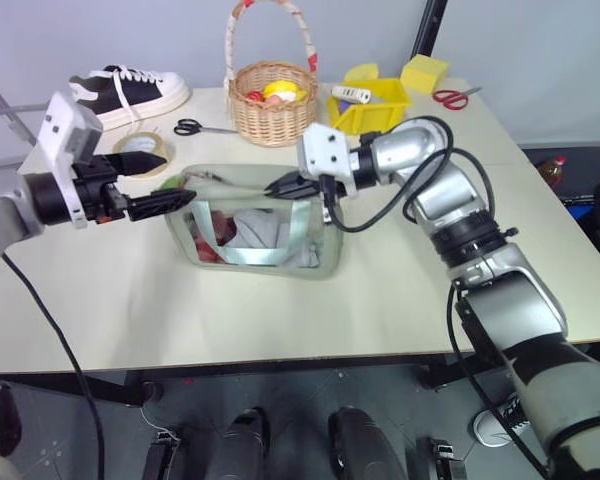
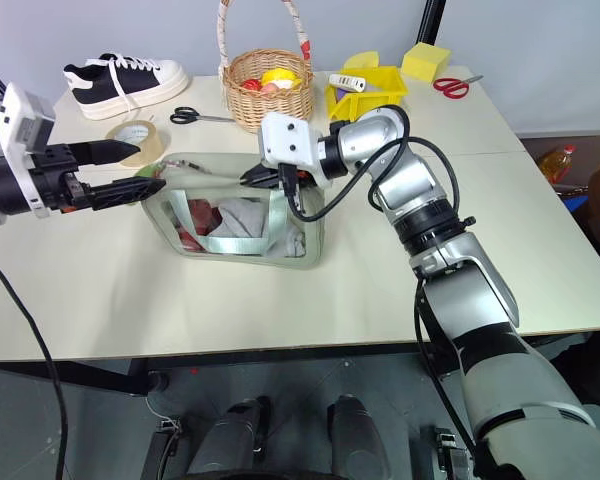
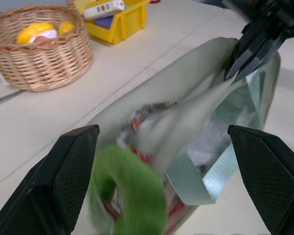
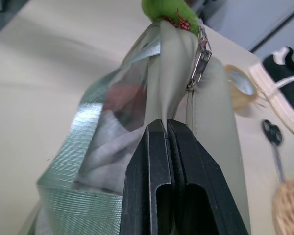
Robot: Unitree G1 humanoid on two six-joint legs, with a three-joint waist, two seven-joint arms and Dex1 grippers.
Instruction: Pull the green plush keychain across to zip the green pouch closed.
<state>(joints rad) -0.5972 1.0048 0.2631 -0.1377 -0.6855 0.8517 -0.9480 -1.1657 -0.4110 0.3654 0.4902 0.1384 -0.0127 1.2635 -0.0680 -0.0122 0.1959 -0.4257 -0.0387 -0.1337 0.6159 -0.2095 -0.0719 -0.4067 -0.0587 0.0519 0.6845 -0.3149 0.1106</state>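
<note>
Between my wide-open left gripper (image 3: 159, 161) fingers sits green plush keychain (image 3: 132, 188); right gripper (image 4: 167, 128) pinched on green pouch (image 1: 315, 255) top, zip runs L-R.

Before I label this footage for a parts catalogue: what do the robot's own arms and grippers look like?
Both arms are silver-grey metal segments with black joint rings and loose black cables looping alongside. Each wrist carries a white boxy housing. The left gripper and right gripper each have two tapering black fingers, with cross-hatched textured pads.
</note>
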